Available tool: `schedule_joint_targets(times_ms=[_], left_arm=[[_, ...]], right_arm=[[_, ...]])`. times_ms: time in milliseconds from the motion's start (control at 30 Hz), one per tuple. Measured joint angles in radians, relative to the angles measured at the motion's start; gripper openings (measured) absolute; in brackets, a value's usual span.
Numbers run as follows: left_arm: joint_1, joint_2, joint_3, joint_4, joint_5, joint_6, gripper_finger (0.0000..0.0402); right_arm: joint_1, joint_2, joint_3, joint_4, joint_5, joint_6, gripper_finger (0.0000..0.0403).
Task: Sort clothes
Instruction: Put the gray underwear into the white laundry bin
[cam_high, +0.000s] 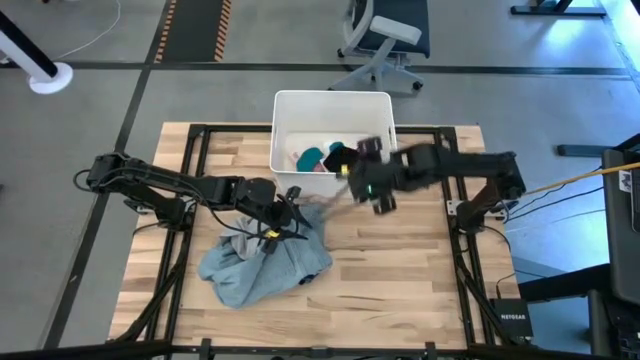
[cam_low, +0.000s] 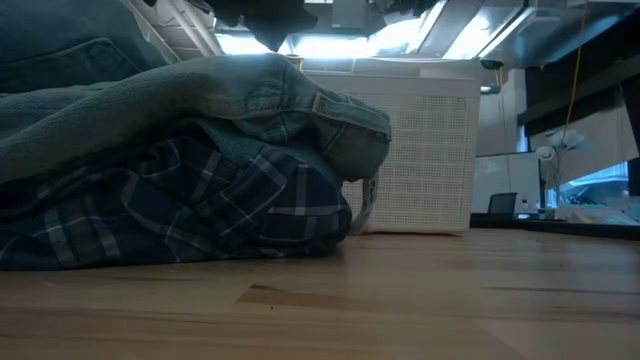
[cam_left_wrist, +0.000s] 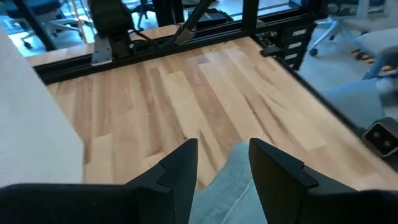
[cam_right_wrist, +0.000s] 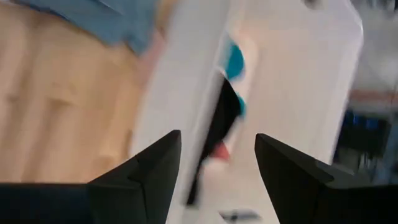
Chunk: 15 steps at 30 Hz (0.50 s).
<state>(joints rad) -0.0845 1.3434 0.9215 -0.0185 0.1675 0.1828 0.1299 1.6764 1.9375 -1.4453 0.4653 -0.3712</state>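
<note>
The right gripper (cam_high: 362, 172) hangs at the near right corner of the white bin (cam_high: 285, 105), fingers parted and empty, small teal and black pieces (cam_high: 325, 156) lying in the bin just beyond it. Leftward, the left gripper (cam_left_wrist: 222, 163) sits over the grey-blue shirt (cam_high: 262, 262), its fingers (cam_left_wrist: 184, 163) parted and empty above the cloth. A plaid shirt (cam_low: 200, 205) lies beneath. It looks like a drop-off is done; next, the right arm should swing back to the heap for another garment.
</note>
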Motion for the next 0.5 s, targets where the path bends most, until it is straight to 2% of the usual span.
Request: schedule_joint_targets(times_ms=[133, 233, 500], left_arm=[[0.000, 0.000, 0.000, 0.001, -0.049, 0.008, 0.0139], [0.000, 0.000, 0.000, 0.005, -0.069, 0.004, 0.0139], [-0.001, 0.000, 0.000, 0.020, -0.100, -0.010, 0.0139]], right_arm=[[0.141, 0.000, -0.067, 0.064, 0.002, 0.015, 0.0225], [0.241, 0.000, -0.167, 0.142, 0.066, 0.051, 0.0225], [0.436, 0.001, -0.601, 0.496, 0.233, 0.159, 0.0225]])
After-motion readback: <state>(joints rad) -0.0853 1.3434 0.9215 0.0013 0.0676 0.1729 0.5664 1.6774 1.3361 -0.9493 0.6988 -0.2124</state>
